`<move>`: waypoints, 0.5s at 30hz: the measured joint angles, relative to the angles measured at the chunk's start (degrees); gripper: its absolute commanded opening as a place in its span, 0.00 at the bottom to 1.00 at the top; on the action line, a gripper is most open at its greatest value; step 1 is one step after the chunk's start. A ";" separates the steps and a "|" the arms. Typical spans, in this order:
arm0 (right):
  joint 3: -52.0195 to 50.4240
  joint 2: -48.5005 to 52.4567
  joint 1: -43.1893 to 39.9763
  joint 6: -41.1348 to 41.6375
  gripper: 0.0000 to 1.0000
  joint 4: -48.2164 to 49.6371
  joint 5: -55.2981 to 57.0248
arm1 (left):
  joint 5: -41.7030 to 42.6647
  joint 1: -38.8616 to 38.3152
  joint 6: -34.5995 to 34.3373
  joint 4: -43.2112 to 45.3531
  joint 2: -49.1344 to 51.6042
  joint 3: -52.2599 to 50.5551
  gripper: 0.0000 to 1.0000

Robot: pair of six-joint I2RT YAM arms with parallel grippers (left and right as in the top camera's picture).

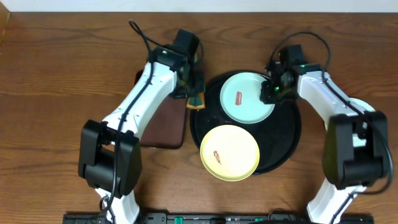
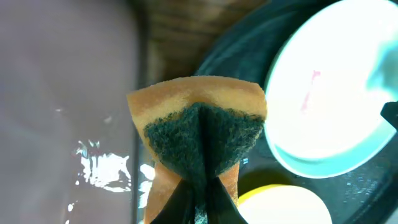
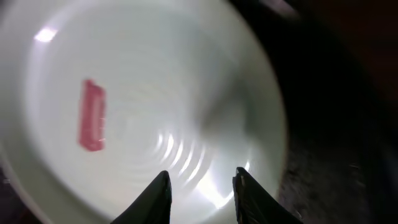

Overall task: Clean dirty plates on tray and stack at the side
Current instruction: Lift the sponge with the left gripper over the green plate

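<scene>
The black round tray (image 1: 286,134) holds one mint-green plate (image 1: 254,106) at its back, with a reddish smear (image 1: 239,98). A pale yellow plate (image 1: 230,152), also smeared, lies at the tray's front left and overhangs the rim. A second mint plate shows at the far right, partly under my right arm. My left gripper (image 1: 196,99) is shut on a folded orange-and-green sponge (image 2: 199,118) at the tray's left edge, just left of the mint plate (image 2: 323,112). My right gripper (image 3: 200,180) is open and sits over the right part of the mint plate (image 3: 155,93), near its rim.
A brown rectangular tray (image 1: 165,121) lies left of the black tray, partly under my left arm, and shows in the left wrist view (image 2: 62,93). Dark wood tabletop (image 1: 50,74) surrounds both trays.
</scene>
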 measured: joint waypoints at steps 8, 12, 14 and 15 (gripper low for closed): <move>0.11 -2.93 -3.93 0.48 0.30 -1.70 1.86 | 1.57 -4.13 -0.22 12.07 0.00 0.02 0.07; 0.09 1.25 -4.59 0.59 0.26 -1.36 1.92 | 2.05 -6.25 -1.40 17.05 0.00 0.02 0.07; 0.07 3.19 -4.50 0.63 0.21 -0.96 1.51 | 2.38 -7.04 -2.62 18.86 0.11 0.02 0.07; 0.04 4.07 -4.48 0.81 0.15 -0.72 1.11 | 2.45 -7.30 -3.26 19.65 0.20 0.02 0.07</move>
